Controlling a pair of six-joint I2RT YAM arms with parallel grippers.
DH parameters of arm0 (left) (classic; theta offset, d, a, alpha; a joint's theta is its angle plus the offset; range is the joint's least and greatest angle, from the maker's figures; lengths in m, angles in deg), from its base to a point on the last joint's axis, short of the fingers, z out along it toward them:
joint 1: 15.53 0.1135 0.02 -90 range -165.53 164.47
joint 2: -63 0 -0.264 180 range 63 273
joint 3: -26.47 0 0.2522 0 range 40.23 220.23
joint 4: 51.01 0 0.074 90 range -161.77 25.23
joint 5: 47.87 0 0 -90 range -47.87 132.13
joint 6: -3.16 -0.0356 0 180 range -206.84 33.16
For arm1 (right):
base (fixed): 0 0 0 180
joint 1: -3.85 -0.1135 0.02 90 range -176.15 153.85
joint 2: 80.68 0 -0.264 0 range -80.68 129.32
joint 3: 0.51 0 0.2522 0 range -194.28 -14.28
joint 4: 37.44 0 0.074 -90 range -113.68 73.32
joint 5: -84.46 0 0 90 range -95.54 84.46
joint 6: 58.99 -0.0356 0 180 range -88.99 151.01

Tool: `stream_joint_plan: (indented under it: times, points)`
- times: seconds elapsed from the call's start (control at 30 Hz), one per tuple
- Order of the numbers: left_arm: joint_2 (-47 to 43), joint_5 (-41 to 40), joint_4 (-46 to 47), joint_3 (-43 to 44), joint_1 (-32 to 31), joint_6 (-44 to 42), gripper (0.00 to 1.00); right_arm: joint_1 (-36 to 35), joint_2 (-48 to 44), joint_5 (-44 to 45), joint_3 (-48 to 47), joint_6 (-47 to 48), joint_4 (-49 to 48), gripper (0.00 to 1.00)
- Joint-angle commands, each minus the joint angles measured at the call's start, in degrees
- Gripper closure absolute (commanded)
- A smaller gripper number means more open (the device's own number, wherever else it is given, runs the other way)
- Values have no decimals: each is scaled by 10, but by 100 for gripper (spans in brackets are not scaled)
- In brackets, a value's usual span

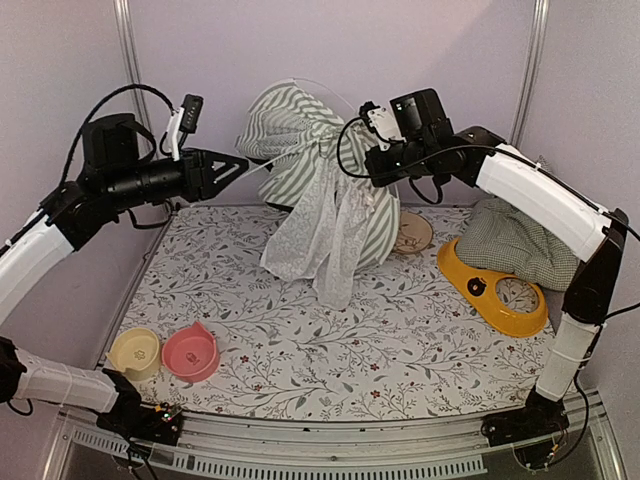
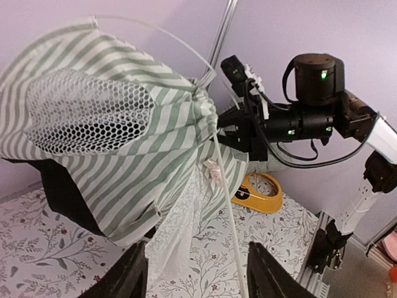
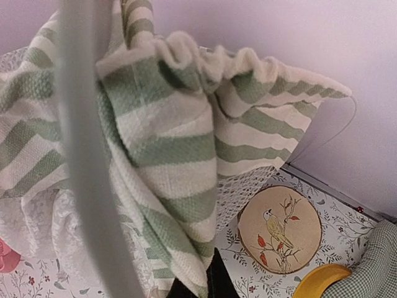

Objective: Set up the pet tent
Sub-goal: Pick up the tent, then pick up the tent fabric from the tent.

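top external view: at the left, the left tool (image 1: pixel 243 163) stands released, its fingers (image 2: pixel 133 273) apart with a thin white pole (image 2: pixel 227 205) running between them. toward the far middle of the bench (image 1: pixel 400 350), the pet tent (image 1: pixel 300 130) hangs bunched and half collapsed, its lace curtain (image 1: pixel 325 235) trailing down. at the right, the right tool (image 1: pixel 372 168) is clenched on the tent's gathered striped cloth. the tent looks light, soft and floppy, and the poles look springy and slippery. the gathered neck or a pole seems the best place to take hold, not the lace.

top: high, rear, looking down | wrists: close, facing inward | shared: pet tent (image 1: pixel 290 125)
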Motion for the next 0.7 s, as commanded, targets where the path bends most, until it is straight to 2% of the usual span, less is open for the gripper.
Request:
stream_joint_plan:
  times: [0.0,0.13,0.2,0.3,0.33,0.4,0.47,0.6,0.67]
  points:
    - [-86,-99,5,24,2,-52,42,18,30,74,-20,-22,26,100]
    - [-123,-180,-7,15,12,-67,42,30,23,80,-5,-29,25,100]
    - [-145,-169,16,-5,14,-59,44,41,24,84,-4,-34,30,100]
    - [-217,-81,99,-72,13,-54,45,53,31,77,-14,-44,42,100]
    - [-232,-73,102,-86,13,-56,45,56,30,67,-16,-46,42,100]
    - [-248,-106,76,-107,14,-59,46,63,28,35,-21,-49,40,100]
    - [-261,-154,83,-173,16,-40,46,68,24,20,-20,-49,36,100]
    - [-246,-105,203,-292,62,35,46,77,10,-15,-13,-48,36,100]
    - [-221,-33,310,-352,135,83,46,84,-7,-38,1,-53,31,100]
